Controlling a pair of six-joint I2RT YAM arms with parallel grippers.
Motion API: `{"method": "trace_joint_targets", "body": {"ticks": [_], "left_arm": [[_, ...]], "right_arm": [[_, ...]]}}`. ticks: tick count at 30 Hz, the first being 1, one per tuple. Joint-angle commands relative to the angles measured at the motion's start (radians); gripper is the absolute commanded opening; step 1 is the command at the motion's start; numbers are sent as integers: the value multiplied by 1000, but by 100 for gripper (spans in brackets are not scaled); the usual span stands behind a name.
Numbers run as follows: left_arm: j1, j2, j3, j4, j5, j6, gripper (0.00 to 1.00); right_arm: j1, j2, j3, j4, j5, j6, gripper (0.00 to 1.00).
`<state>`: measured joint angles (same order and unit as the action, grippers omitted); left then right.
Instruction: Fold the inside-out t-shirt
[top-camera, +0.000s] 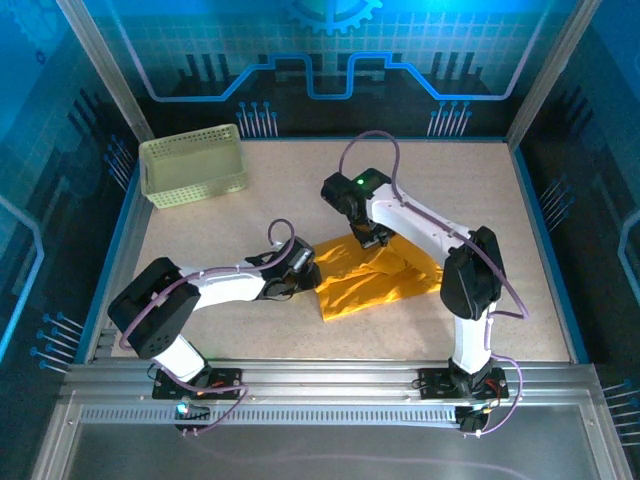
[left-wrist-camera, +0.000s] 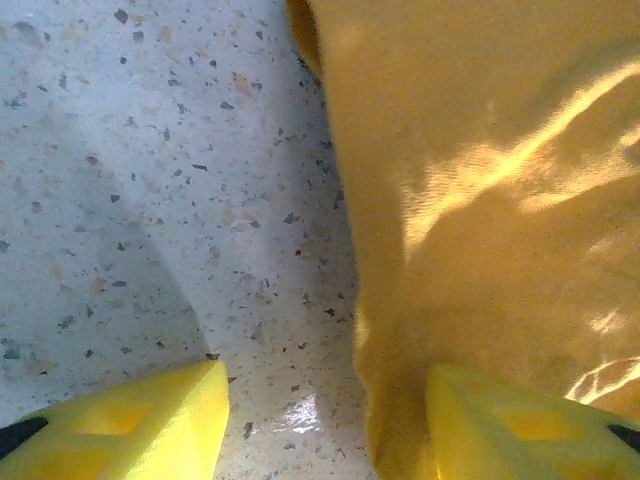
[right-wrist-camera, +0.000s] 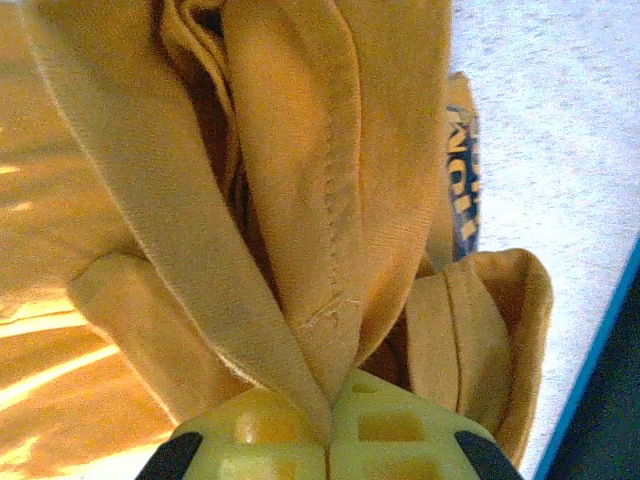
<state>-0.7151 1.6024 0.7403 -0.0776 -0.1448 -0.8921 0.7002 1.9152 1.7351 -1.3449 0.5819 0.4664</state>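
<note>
The mustard-yellow inside-out t-shirt (top-camera: 375, 280) lies crumpled in the middle of the table. My left gripper (top-camera: 312, 275) is low at the shirt's left edge. In the left wrist view its yellow fingers (left-wrist-camera: 150, 420) stand apart over the speckled table, and the t-shirt's edge (left-wrist-camera: 480, 200) reaches into the gap beside the right finger. My right gripper (top-camera: 372, 240) is at the shirt's far edge. In the right wrist view that gripper (right-wrist-camera: 328, 425) is shut on a seamed fold of the t-shirt (right-wrist-camera: 300, 150), and a blue-printed label (right-wrist-camera: 462, 170) shows to the right.
A pale green lattice basket (top-camera: 195, 165) stands at the back left of the table. Blue rails edge the table (top-camera: 540, 230) on both sides. Bare tabletop lies in front of the shirt and to its right.
</note>
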Motion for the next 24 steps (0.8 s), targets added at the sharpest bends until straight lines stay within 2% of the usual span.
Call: {"method": "trace_joint_targets", "body": {"ticks": [1,4,15,24], "left_arm": [[-3,39,-37,95,56,-21,53],[-4,37,-54,115,63,-25,51],[-13,68,-65,151,90,-34,38],[-17,64,-73,151,83,-36,36]], "right_arm": [[25,-28,-12,36,-122,47,0],[44,-40,-22,61,-180,58,0],[87,-48,28,92,-243,104,0],[100,-39,98,108,-291,124,0]]}}
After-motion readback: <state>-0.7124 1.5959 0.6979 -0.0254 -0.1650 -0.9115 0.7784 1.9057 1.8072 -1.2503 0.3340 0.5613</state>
